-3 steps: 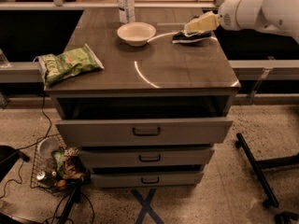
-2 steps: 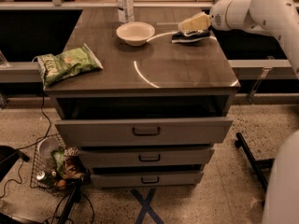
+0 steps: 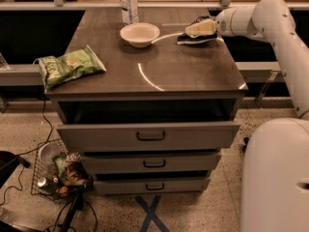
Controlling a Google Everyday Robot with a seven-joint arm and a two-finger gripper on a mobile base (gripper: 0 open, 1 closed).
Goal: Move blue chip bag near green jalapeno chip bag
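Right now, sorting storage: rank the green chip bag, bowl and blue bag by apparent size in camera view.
green jalapeno chip bag, nearest the camera
white bowl
blue chip bag, partly under the gripper, so unsure

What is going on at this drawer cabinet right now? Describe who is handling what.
The robot's arm reaches in from the right, and its gripper is at the back right of the cabinet top, directly on the blue chip bag. The green jalapeno chip bag lies at the front left edge, far from it. A white bowl sits beside the blue bag.
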